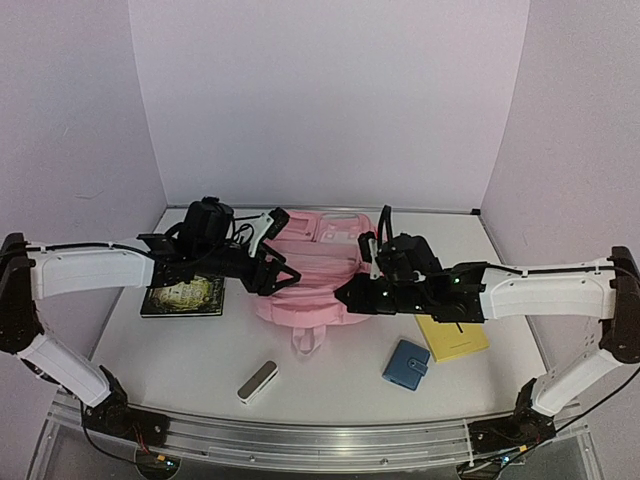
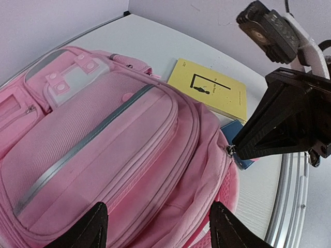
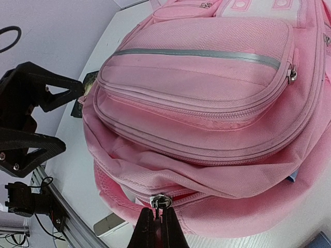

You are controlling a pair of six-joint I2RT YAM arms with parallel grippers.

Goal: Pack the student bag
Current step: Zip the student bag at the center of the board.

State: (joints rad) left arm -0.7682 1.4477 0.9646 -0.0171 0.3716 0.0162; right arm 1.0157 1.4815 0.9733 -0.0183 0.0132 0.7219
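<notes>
The student bag (image 1: 312, 262) is a pink backpack lying flat mid-table, front pockets and grey strips up (image 2: 93, 144) (image 3: 207, 77). My right gripper (image 1: 347, 295) (image 3: 158, 219) is shut on the metal zipper pull (image 3: 163, 200) of the main zip at the bag's near edge. The left wrist view shows the same pinch on the zipper pull (image 2: 230, 150). A narrow gap with darker pink inside shows beside the slider. My left gripper (image 1: 283, 277) (image 2: 158, 227) stands open over the bag's left rim, with only fabric between its fingers.
A yellow book (image 1: 452, 338) (image 2: 212, 88) and a blue wallet (image 1: 406, 364) lie right of the bag under the right arm. A dark green book (image 1: 183, 296) lies left. A white-and-silver case (image 1: 257, 381) rests near the front rail (image 1: 300, 440).
</notes>
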